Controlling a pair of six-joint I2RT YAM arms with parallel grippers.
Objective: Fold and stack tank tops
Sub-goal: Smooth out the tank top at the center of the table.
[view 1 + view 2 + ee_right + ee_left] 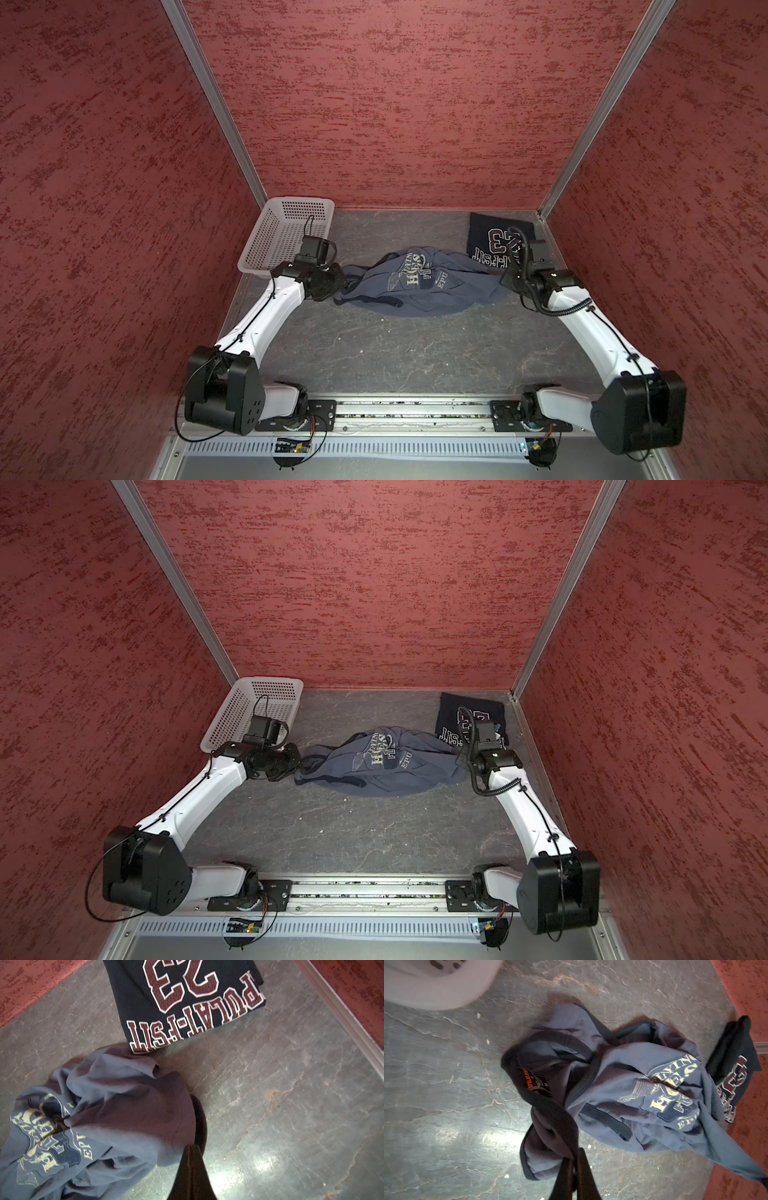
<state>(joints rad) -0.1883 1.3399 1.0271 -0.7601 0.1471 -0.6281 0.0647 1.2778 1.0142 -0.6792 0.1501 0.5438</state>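
Note:
A slate blue-grey tank top [419, 286] [382, 766] with navy trim and pale print lies crumpled mid-table, stretched between both arms. My left gripper [340, 286] [575, 1160] is shut on a navy-trimmed strap loop at its left end. At its right end, my right gripper [505, 279] [192, 1148] is shut on the hem. In the wrist views the cloth [643, 1095] [104, 1126] bunches in folds. A dark navy tank top [488, 239] [455, 715] [187, 1001] with maroon, white-edged lettering lies folded flat at the back right, behind my right wrist.
A white perforated basket [286, 232] [253, 706] [436, 991] stands at the back left, close behind my left wrist. Red walls close in three sides. The grey table [395, 353] shows bare between the arms, toward the front rail.

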